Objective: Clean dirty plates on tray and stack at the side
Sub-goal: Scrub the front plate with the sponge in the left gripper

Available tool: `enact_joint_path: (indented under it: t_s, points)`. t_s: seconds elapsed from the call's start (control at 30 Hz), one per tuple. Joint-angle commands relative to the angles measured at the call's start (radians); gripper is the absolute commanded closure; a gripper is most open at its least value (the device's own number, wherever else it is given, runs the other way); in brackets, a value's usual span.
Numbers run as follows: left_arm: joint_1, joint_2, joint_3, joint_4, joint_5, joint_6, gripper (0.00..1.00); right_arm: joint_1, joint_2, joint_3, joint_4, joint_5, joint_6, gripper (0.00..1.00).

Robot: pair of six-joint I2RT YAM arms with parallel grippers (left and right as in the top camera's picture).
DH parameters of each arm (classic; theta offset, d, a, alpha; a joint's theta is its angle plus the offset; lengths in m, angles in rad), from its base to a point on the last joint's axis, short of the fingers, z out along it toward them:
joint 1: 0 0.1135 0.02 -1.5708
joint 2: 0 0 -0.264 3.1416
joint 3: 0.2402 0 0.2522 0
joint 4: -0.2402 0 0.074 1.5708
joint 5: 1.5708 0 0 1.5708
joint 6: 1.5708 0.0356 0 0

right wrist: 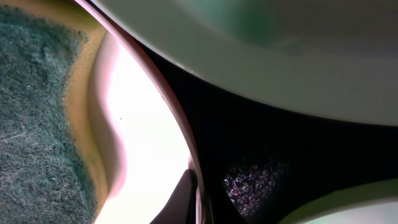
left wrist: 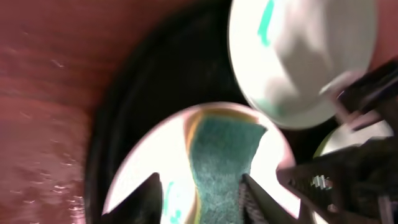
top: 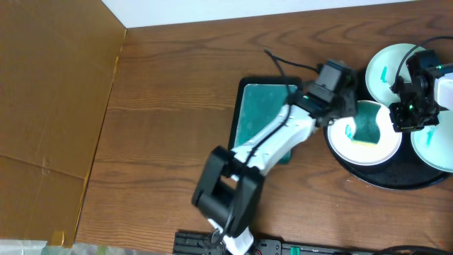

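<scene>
The round black tray [top: 396, 180] sits at the right and holds three white plates. The middle plate [top: 350, 145] carries a green sponge [top: 368, 131] and a teal smear [left wrist: 171, 202]. A second plate [top: 386, 71] with a teal smear lies at the back, and a third [top: 439, 152] at the right edge. My left gripper [left wrist: 200, 196] is open low over the middle plate; its right finger is above the sponge [left wrist: 221, 155] and its left finger stands apart. My right gripper [right wrist: 198, 186] is shut on the middle plate's rim [right wrist: 143, 124].
A rectangular black tray with a teal inside [top: 263, 113] lies left of the round tray, partly under my left arm. A brown cardboard panel [top: 49, 106] covers the table's left. My right gripper [top: 410, 106] is crowded between the plates.
</scene>
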Motion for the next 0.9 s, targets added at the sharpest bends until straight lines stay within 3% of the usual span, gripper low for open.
enact_joint_path:
  t_s: [0.0,0.47,0.7,0.87]
  points:
    - [-0.035,0.043,0.001,-0.005,0.01,-0.002,0.55,0.005,0.014,-0.011,0.019,0.001,0.006,0.97]
    - [-0.126,0.117,0.001,0.028,0.007,-0.002,0.57,0.005,0.014,-0.011,0.026,0.001,0.005,0.96]
    - [-0.127,0.159,0.001,0.032,0.0,-0.002,0.66,0.005,0.014,-0.011,0.026,0.001,0.005,0.96]
    - [-0.127,0.174,0.001,0.031,-0.054,-0.001,0.67,0.005,0.014,-0.011,0.026,0.002,-0.002,0.95]
